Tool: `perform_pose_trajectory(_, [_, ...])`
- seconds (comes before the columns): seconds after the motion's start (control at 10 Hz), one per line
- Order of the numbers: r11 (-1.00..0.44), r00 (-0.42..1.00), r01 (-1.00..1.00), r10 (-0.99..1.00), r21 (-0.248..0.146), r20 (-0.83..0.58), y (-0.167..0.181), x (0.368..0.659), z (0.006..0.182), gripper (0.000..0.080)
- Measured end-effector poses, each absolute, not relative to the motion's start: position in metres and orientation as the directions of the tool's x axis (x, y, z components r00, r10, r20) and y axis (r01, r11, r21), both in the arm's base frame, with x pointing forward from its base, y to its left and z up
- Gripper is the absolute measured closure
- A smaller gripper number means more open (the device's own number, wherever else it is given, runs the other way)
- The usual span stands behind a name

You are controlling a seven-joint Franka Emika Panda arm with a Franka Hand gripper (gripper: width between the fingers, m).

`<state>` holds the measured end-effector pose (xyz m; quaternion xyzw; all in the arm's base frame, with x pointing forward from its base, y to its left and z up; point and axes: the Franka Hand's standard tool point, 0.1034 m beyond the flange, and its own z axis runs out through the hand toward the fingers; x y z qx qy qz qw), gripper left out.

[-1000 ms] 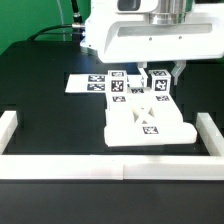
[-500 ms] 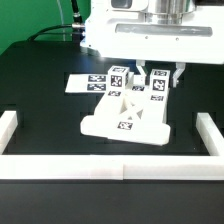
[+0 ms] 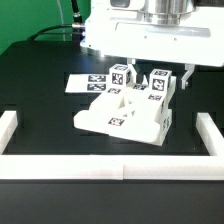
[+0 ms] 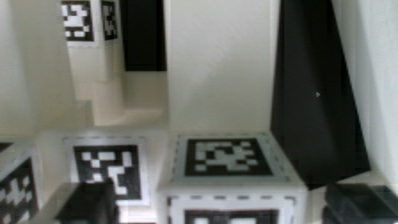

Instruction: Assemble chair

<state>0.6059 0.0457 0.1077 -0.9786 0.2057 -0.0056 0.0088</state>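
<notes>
Now my gripper (image 3: 161, 76) is spread open, chair (image 3: 125, 112) released (tilted further toward exterior view's left than a second ago).

Over the last second I've watched the chair (image 3: 128, 112) swing round on the counter (image 3: 45, 110). It sat square to the exterior view, then turned; now its flat front piece points toward that view's left, and the whole thing lies more skewed and further to that side than half a second ago. My end effector (image 3: 160, 80) has let go: its fingers, only partly open above the chair's far end before, now stand wide apart.
</notes>
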Motion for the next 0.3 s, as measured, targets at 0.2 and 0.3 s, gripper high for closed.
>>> perform_pose_trajectory(0.2, [-0.915,0.915,-0.403,-0.403,-0.02,0.007,0.0457,0.6059,0.1077,0.0158])
perform_pose_trajectory(0.3, [-0.915,0.915,-0.403,-0.403,-0.02,0.007,0.0457,0.6059,0.1077,0.0152])
